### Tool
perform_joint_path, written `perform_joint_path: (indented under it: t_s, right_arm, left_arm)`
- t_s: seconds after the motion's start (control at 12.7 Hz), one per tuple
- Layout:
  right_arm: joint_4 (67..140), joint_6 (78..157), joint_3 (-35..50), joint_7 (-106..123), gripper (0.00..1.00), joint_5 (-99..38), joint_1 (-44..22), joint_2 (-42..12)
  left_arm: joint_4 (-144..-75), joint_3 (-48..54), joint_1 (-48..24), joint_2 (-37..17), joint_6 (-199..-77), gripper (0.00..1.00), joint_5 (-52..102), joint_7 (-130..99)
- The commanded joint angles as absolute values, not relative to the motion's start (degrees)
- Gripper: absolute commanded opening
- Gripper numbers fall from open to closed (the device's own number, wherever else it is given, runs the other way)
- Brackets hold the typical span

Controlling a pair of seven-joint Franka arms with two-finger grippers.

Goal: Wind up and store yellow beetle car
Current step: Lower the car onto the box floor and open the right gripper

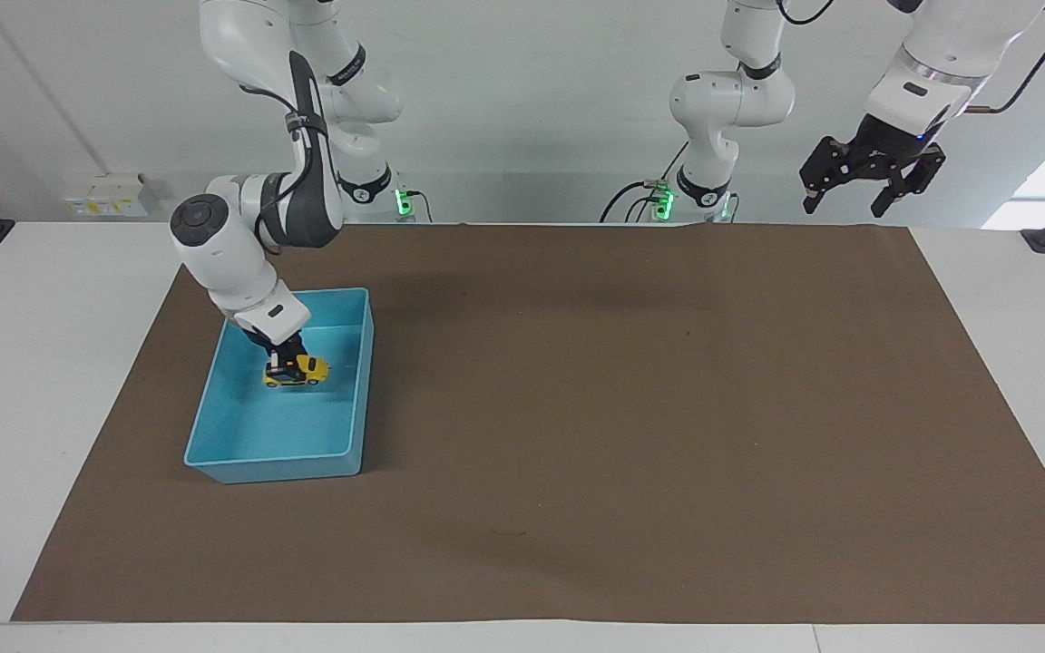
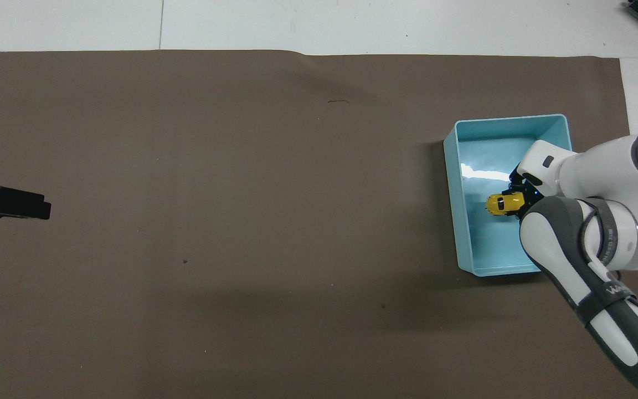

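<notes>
Step in hand: we judge this to be the storing step, with our right pincer (image 1: pixel 285 365) lowering the yellow beetle car (image 1: pixel 297 372) into the blue bin (image 1: pixel 352 458).

Risk, early release: if we let go while the car hangs above the bin floor, it could drop, bounce or tip onto its side.

Risk, wound spring: if the car is wound, its wheels may spin on touching the floor, so that it runs into a bin wall.

Risk, withdrawal: the pincer reaches straight down inside the walls; a careless lift could catch the rim and drag the bin across the brown mat (image 1: pixel 631 408).

Right pincer: clamped on the car, gripping the end that points toward the right arm's end of the desk (image 1: pixel 14 381); the other end juts out free.

Car position: inside the bin's outline, over the half nearer to the robots; we cannot tell whether its wheels touch the floor.

Bin position: on the mat, toward the right arm's end of the desk.

Left pincer (image 1: pixel 869 190): fingers apart, holding nothing, waiting high over the left arm's end of the desk.
</notes>
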State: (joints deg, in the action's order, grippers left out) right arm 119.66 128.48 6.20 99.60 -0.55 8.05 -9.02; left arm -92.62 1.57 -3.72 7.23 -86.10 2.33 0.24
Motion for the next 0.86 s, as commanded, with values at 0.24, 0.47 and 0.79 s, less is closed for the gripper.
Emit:
perform_joint_path:
  t_s: [0.24,0.47,0.79]
  right_arm:
    - [121.38,133.07,6.77,101.07,0.09,0.44,8.96,-11.34]
    - [121.38,133.07,6.77,101.34,0.09,0.44,8.97,-12.13]
    - [122.6,134.81,6.77,101.77,0.1,0.53,9.05,-12.3]
  left_arm:
    - [-91.76,2.11,-2.72,7.03,-84.99,1.0,2.72,0.79]
    - [-91.76,2.11,-2.81,7.03,-84.99,1.0,2.72,0.79]
    - [-91.76,2.11,-2.72,7.03,-84.99,1.0,2.72,0.79]
